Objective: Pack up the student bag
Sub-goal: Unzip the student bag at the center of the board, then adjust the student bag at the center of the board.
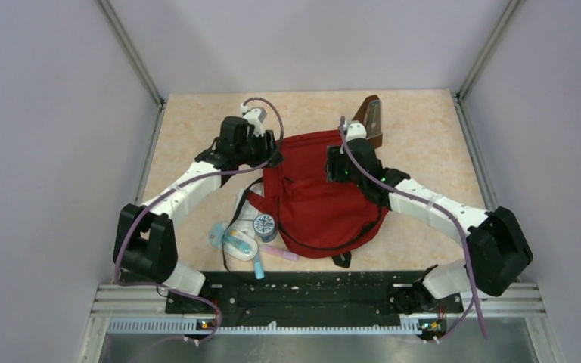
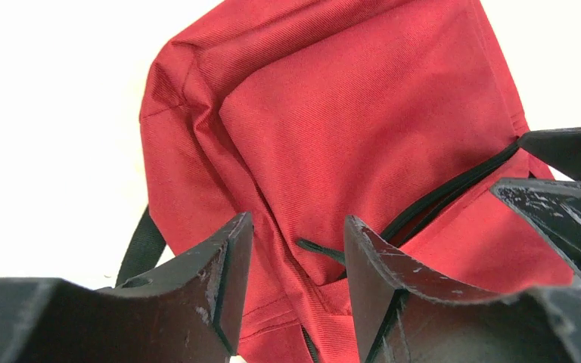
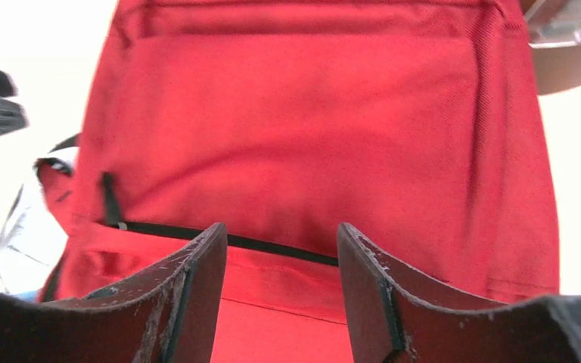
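The student bag is a red backpack lying flat mid-table, with black straps and zipper lines. My left gripper is open at the bag's upper left corner. In the left wrist view, this gripper stands just above the red fabric, with a black zipper pull between the jaws. My right gripper is open over the bag's upper middle. In the right wrist view, this gripper hangs over the fabric and a black zipper line. Neither gripper holds anything.
A brown metronome stands just behind the bag. Left of the bag's front lie a tape roll, a clear pouch with blue items, a pink marker and a blue marker. Grey walls enclose the table.
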